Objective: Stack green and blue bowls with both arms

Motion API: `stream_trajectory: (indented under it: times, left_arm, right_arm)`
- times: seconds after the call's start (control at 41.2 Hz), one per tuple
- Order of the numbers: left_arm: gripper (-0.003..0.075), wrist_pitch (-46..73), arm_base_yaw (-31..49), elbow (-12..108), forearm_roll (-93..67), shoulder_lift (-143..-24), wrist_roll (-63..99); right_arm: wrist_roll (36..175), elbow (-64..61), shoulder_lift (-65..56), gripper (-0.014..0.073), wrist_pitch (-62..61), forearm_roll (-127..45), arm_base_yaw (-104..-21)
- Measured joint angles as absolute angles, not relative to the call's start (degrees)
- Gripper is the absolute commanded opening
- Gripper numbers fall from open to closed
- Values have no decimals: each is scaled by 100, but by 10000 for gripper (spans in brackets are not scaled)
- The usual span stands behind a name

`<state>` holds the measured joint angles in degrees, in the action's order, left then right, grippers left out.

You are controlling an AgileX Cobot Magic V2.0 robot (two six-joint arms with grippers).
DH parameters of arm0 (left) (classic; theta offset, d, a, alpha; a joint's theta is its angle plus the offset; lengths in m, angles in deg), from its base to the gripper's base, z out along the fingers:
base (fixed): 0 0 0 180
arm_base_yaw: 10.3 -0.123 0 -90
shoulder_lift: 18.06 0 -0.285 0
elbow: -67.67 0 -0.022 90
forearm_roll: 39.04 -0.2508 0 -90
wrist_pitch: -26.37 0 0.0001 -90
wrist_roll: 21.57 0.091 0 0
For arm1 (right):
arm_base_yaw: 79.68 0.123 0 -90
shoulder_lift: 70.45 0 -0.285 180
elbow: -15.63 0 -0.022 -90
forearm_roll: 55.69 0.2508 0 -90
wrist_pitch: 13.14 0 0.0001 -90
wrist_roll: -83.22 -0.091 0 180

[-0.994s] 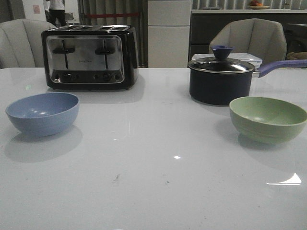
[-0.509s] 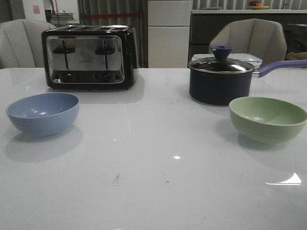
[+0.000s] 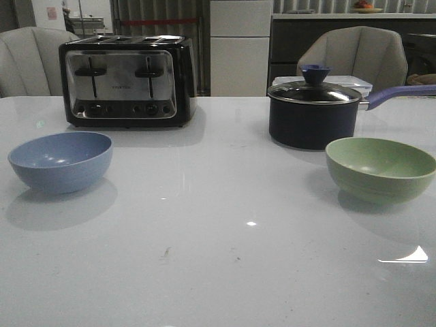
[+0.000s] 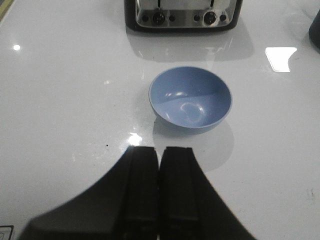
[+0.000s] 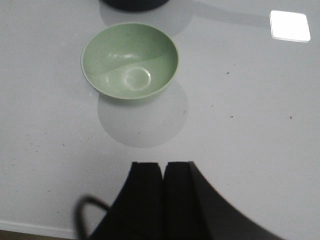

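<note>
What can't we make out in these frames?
- Both arms: out of the front view; only the shut tools show, left tool and right tool, cut by the frame edge.
- Toaster dial markings: too small, dim.
- Saucepan contents: hidden by its lid.
- Green bowl: right rim meets the front view's edge.
- Blue bowl: fully visible.

Grey chairs (image 3: 354,58), dim room, perhaps curtains (image 3: 160,17)

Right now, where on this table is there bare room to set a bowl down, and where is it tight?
The widest bare patch is the middle of the table, between the blue bowl and the green bowl, running to the near edge. It is open between toaster and saucepan too. Tightest: the narrow gap between saucepan and green bowl.
</note>
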<state>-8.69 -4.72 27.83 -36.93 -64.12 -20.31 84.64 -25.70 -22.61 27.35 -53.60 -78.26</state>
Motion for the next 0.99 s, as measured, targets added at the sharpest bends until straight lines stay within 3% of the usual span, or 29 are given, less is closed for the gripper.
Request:
stream_trajectory:
  times: [0.049,0.121,0.243,0.34,0.679,0.994]
  left_arm:
    - [120,-859,-472,2783,-3693,-6557,-2031]
    - [198,-859,-472,2783,-3693,-6754,-2031]
    - [430,-822,-472,2783,-3693,-7020,-2031]
    - [529,-799,-472,2783,-3693,-7135,-2031]
    - [529,-774,-432,2783,-3604,-7160,-1953]
    - [529,-720,279,2783,-3604,-7160,-1740]
  right_arm:
    - [8464,-2570,-2096,109,2735,-5360,-7826]
    - [8464,-2570,-1866,247,2735,-5360,-7826]
    - [8464,-2570,-1452,473,2713,-5360,-7826]
    - [8464,-2556,-1069,527,2617,-5360,-7826]
    - [8464,-1398,893,519,2540,-5182,-8304]
    - [8973,304,3092,519,2785,-4432,-8512]
